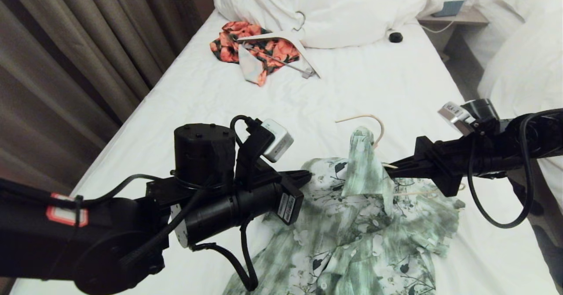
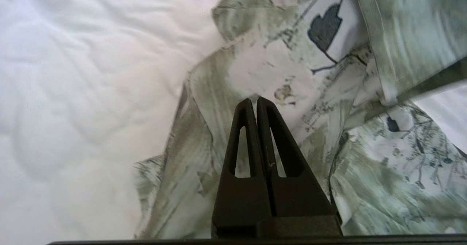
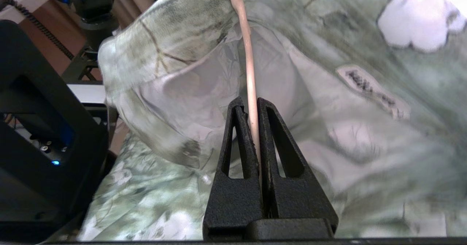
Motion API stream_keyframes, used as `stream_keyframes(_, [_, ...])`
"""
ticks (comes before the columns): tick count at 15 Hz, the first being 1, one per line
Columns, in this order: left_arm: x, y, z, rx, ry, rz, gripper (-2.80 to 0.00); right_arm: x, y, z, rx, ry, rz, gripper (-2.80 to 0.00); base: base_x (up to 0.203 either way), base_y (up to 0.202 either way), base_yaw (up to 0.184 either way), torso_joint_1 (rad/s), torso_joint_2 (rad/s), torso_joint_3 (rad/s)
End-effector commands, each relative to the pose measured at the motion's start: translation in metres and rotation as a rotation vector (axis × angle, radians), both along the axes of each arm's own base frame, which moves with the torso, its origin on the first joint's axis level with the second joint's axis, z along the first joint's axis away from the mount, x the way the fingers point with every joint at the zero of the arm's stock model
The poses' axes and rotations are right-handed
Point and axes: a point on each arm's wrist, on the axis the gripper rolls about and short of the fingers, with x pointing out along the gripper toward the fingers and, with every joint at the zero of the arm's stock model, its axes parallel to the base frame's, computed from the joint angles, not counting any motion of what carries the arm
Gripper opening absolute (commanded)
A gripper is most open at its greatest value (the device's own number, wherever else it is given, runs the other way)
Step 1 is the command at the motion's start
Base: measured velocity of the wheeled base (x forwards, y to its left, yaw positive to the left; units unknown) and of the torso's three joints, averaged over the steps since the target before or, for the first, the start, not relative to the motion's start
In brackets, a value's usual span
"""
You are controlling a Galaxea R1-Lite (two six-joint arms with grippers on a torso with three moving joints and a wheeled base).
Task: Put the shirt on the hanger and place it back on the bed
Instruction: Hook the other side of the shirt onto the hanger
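While the left hand (image 2: 254, 99) is clenched on nothing, its tips rest at the left edge of the shirt (image 1: 352, 224). That shirt lies crumpled on the near part of the bed (image 1: 352, 88), one fold draped up over the hanger (image 1: 374, 125), whose hook rises above the fabric. To the right, the right hand (image 3: 249, 104) is clenched on the hanger wire inside the shirt. An orange floral garment (image 1: 246, 44) lies far up the bed.
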Motion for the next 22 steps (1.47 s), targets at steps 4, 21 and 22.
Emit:
stream_keyframes(4, [-0.020,0.052,0.026,-0.048,-0.069,0.083,-2.80,0.001,0.012,-0.014,0.027,0.027,0.058,-2.80,0.000,0.000,0.000,0.000,0.00,0.000])
stream_keyframes(21, [-0.084,0.087,0.039,0.003,-0.008,0.019,0.00,-0.035,0.048,0.019,0.040,-0.008,0.182,-2.80,0.000,0.000,0.000,0.000,0.00,0.000])
stream_keyframes(22, [-0.082,0.086,0.038,0.009,-0.004,0.012,0.00,-0.035,0.048,0.019,0.040,-0.006,0.183,-2.80,0.000,0.000,0.000,0.000,0.00,0.000])
